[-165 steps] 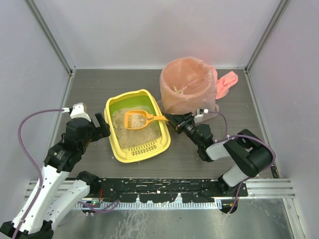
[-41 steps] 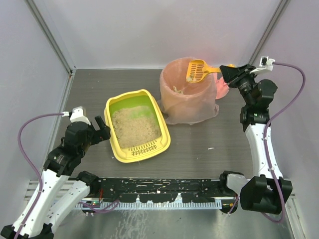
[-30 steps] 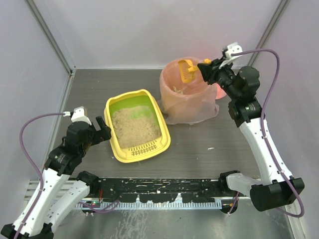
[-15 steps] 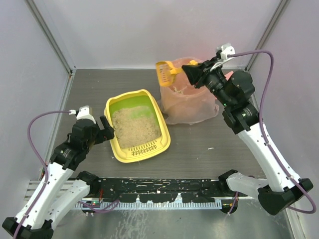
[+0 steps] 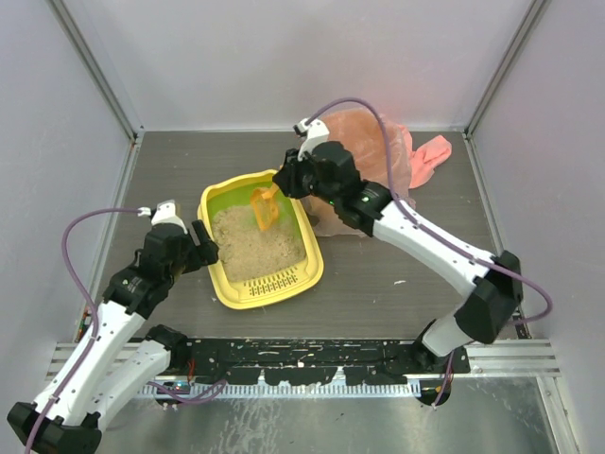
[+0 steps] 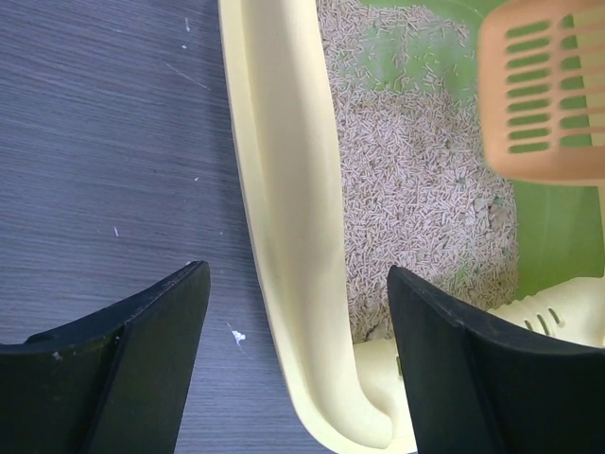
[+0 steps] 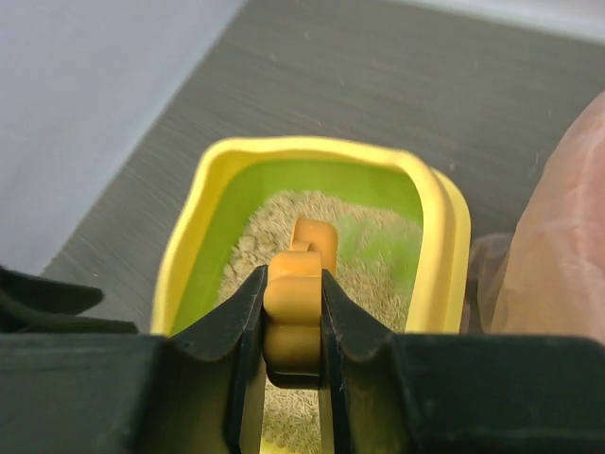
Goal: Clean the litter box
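Note:
The litter box (image 5: 274, 281) is a yellow tray with green inner walls and beige litter (image 5: 250, 248), lying left of centre. My right gripper (image 5: 284, 185) is shut on the handle of an orange slotted scoop (image 5: 264, 207), whose head hangs over the far end of the litter. The right wrist view shows the jaws of the right gripper (image 7: 295, 322) clamped on the scoop handle (image 7: 295, 288) above the box rim (image 7: 444, 246). My left gripper (image 5: 200, 245) is open. Its fingers (image 6: 142, 359) stand either side of the box's left wall (image 6: 284, 142), with gaps on both sides. The scoop head (image 6: 544, 95) shows at the upper right.
A round bin lined with a pink bag (image 5: 392, 156) stands right behind the box, partly hidden by my right arm; the bag's tail (image 5: 433, 156) trails to the right. Grey walls close in three sides. A rail (image 5: 312, 364) runs along the near edge.
My right arm has swung the scoop from above the bin leftward and down over the litter box. My left gripper has moved up to the box's left wall and its jaws have narrowed.

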You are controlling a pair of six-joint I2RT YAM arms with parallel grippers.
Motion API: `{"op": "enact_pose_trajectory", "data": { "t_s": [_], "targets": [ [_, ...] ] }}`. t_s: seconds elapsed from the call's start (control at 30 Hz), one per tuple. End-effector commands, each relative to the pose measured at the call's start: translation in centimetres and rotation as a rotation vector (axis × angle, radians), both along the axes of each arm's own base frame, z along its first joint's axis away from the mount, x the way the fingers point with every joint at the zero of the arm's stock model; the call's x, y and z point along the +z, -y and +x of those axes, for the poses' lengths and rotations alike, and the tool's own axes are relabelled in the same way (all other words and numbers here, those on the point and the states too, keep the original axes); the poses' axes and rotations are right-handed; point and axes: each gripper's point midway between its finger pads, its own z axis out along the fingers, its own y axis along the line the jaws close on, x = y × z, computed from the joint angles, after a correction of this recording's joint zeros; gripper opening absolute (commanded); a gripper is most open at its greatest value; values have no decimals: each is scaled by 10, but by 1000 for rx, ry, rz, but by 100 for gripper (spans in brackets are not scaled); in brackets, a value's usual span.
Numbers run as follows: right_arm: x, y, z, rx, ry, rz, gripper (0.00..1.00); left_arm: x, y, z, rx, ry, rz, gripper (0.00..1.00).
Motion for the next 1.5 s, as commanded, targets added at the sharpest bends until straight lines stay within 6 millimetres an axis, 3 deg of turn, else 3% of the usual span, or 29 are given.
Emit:
{"op": "enact_pose_trajectory", "data": {
  "t_s": [0.0, 0.33, 0.73, 0.97, 1.47],
  "targets": [
    [6, -10, 18, -94, -26, 25, 1, 7, 9, 11, -14, 48, -39, 75],
    [-66, -38, 39, -131, -143, -76, 1, -15, 19, 18, -46, 1, -39, 65],
    [-134, -57, 38, -140, -319, -47, 1, -30, 29, 30, -89, -40, -22, 48],
    [-170, -77, 23, -134, -442, 55, 1, -40, 32, 35, -103, -70, -4, 40],
    [-207, -118, -33, -53, -580, 263, 1, -48, 34, 38, -113, -93, 13, 31]
  ]
}}
